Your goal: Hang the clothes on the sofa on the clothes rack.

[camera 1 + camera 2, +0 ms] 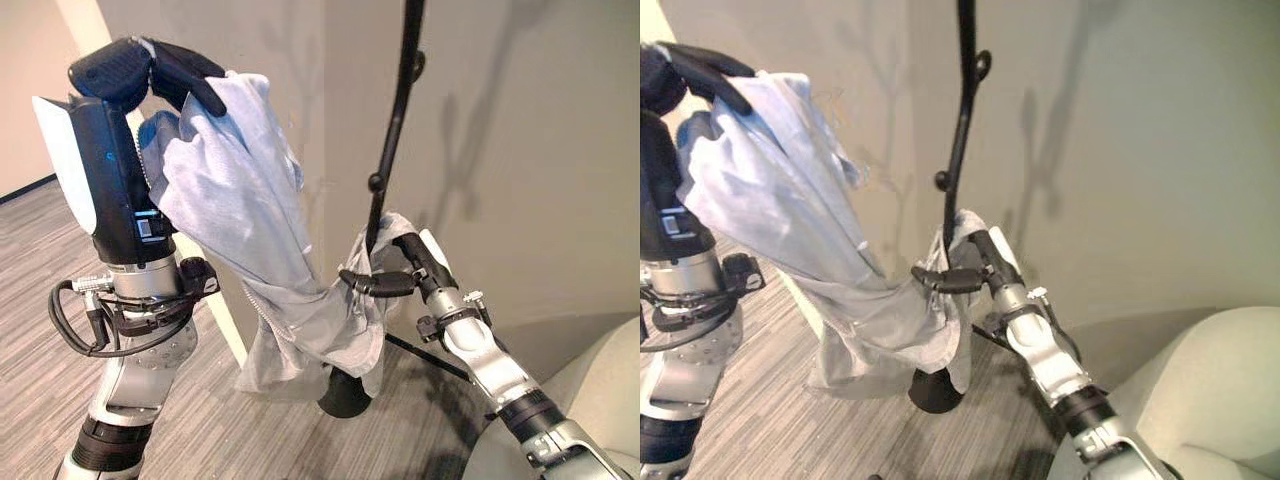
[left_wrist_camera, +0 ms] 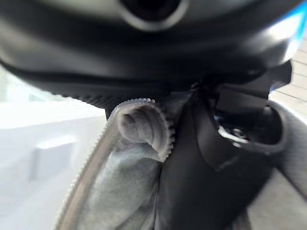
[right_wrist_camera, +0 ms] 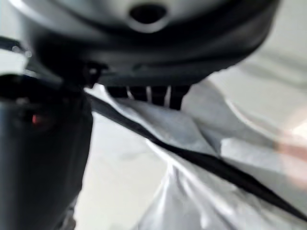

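Left hand is gripping the pale grey jacket high up, its fingers curled over the top edge; its wrist view shows the zipper edge bunched inside that grip. Right hand is open around the lower part of the jacket just beside the black rack pole. Cloth is hanging stretched between the two hands, its hem dangling above the carpet, near the rack's base. Sofa is showing at lower right.

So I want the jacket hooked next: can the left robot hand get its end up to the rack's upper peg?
Probably yes: the left robot hand holds the grey jacket high, and nothing stands between it and the upper peg on the rack.
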